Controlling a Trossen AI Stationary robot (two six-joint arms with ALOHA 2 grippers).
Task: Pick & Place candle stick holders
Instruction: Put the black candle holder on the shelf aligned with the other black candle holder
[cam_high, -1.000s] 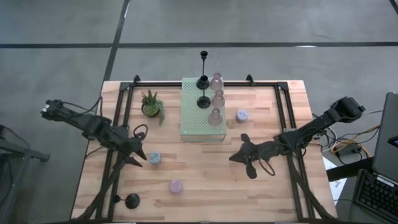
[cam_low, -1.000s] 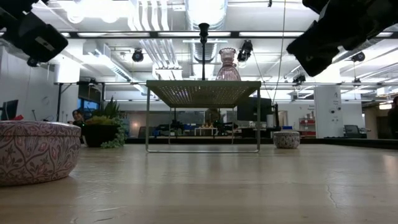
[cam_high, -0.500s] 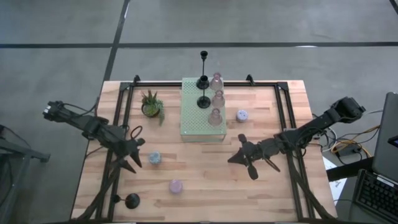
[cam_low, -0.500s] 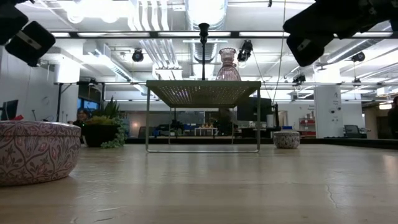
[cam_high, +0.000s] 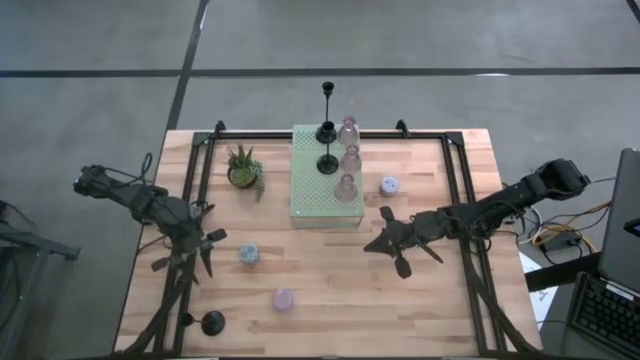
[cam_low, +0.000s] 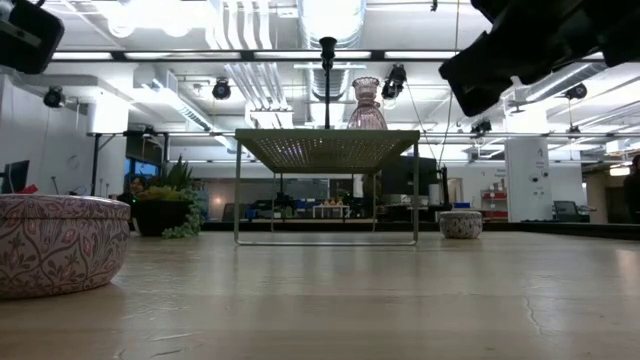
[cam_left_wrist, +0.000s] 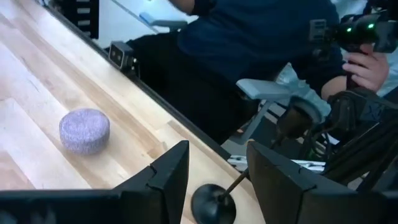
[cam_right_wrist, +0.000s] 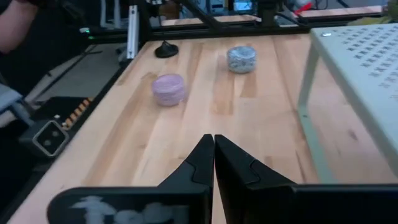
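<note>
Three translucent pink glass candle holders (cam_high: 348, 158) stand in a row along one edge of the pale green perforated rectangular board (cam_high: 312, 190), with two black thin-stemmed holders (cam_high: 327, 163) beside them on it. From table height the board proves to be a raised shelf on thin legs (cam_low: 327, 148), which the overhead view hides. A stubby speckled holder (cam_high: 389, 185) sits just off the board's right side. Well off the board's near left corner lie a stubby blue-grey holder (cam_high: 248, 255), a matt lavender one (cam_high: 283, 299), and an upright round-based black holder (cam_high: 212, 322) at the wooden counter (cam_high: 440, 310) edge. The right tool (cam_high: 392, 245) hovers near the board's near right corner, fingers pressed together; the left tool (cam_high: 200, 250), partly open, hangs beside the blue-grey holder.
</note>
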